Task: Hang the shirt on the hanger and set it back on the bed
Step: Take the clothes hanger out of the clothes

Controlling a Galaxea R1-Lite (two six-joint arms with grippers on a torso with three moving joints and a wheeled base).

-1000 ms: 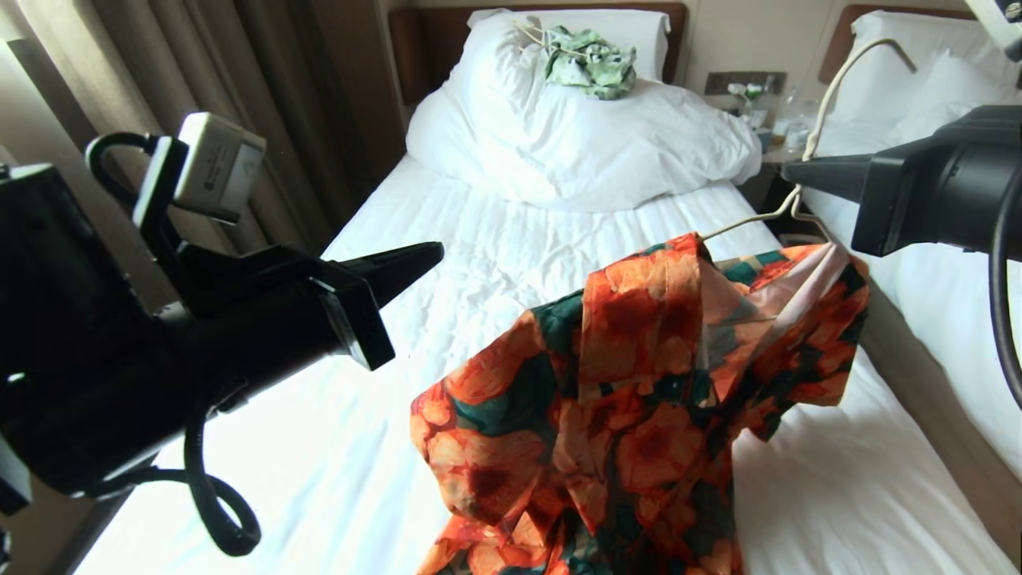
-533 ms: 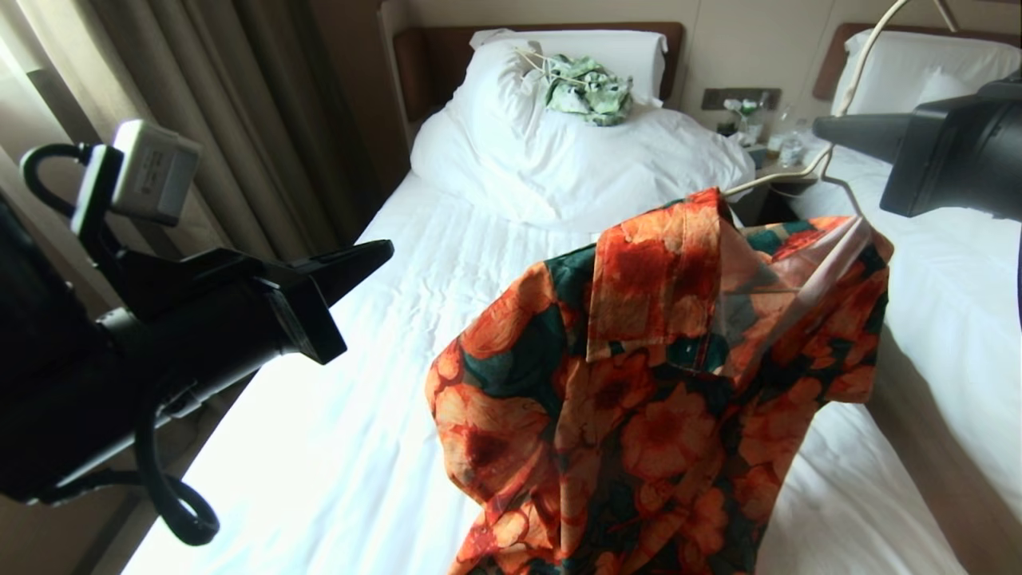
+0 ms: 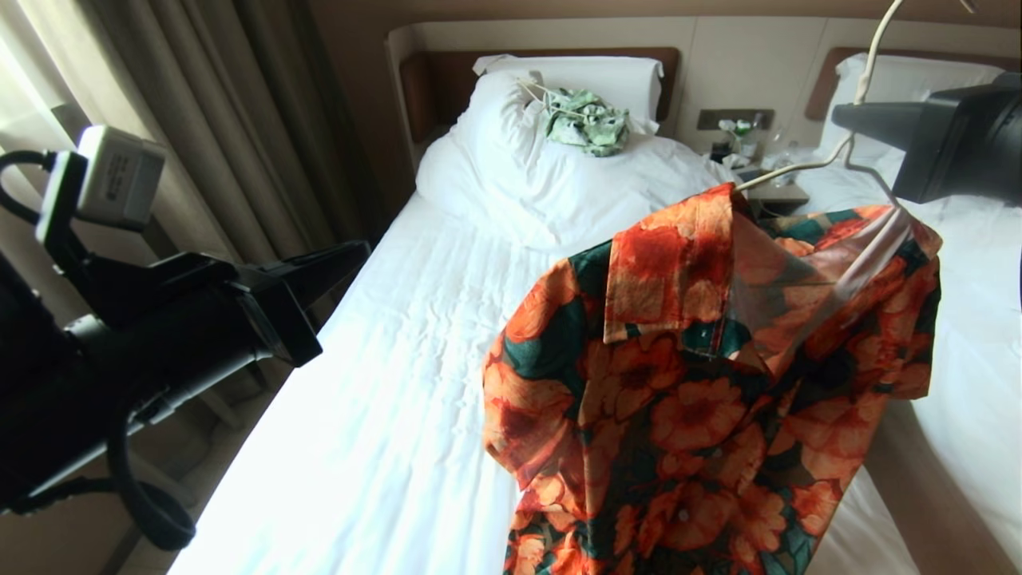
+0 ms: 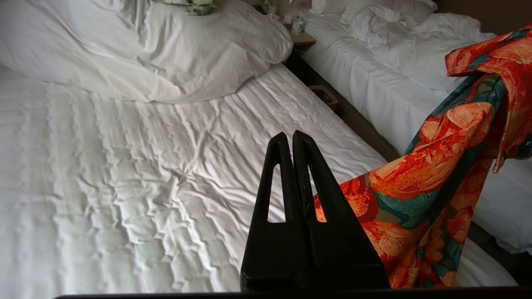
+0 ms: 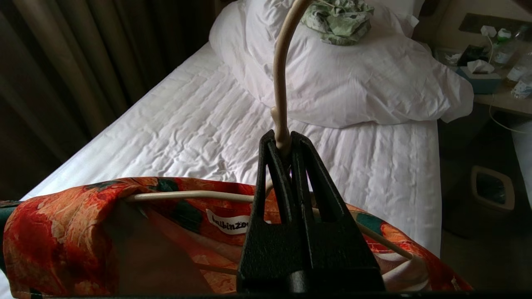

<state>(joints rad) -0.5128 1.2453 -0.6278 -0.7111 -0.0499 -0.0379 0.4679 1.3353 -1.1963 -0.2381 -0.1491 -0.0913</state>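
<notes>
- The right tool (image 5: 286,139) is clamped tight on the neck of the hanger (image 5: 279,70), with the long hook curving up past its fingers.
- The shirt (image 3: 703,383) hangs on the hanger in the air, above the right side of the bed (image 3: 383,415) and clear of the sheet; its lower edge runs out of the head view.
- One hanger shoulder sits inside the shirt under the collar, and a white label shows in the neck in the right wrist view.
- The collar is folded over, and the pale inner side shows near the right shoulder.
- The left tool (image 4: 293,139) is closed with nothing in it, held above the left edge of the bed, just beside the shirt's sleeve but apart from it.
- At the head of the bed a bulky duvet (image 3: 559,184) is heaped, with a pillow (image 3: 615,76) behind it.
- A pale green garment (image 3: 583,124) with its own cream hanger lies on top of the duvet.
- A second bed (image 3: 974,319) stands to the right, and curtains (image 3: 200,120) hang on the left.
</notes>
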